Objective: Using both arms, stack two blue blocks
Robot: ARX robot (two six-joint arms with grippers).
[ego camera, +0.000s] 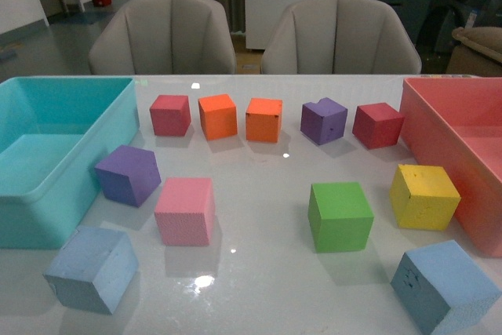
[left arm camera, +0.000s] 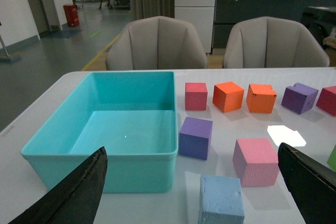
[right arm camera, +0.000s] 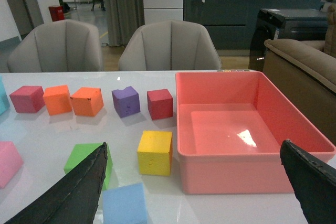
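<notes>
Two pale blue blocks rest on the white table, one near the front left (ego camera: 90, 268) and one near the front right (ego camera: 445, 284). Neither arm shows in the front view. My left gripper (left arm camera: 191, 149) is open and holds nothing. The left blue block (left arm camera: 221, 205) lies on the table below the gap between its fingers (left arm camera: 79, 192), beside the teal tub. My right gripper (right arm camera: 193, 144) is also open and holds nothing. The right blue block (right arm camera: 124, 204) lies on the table well below its fingers (right arm camera: 79, 192), apart from them.
A teal tub (ego camera: 47, 194) stands at the left and a pink tray (ego camera: 439, 147) at the right. Several cubes are spread between them: purple (ego camera: 128, 174), pink (ego camera: 185, 209), green (ego camera: 340, 216), yellow (ego camera: 423, 196) and a back row of red, orange and purple. Two chairs stand behind the table.
</notes>
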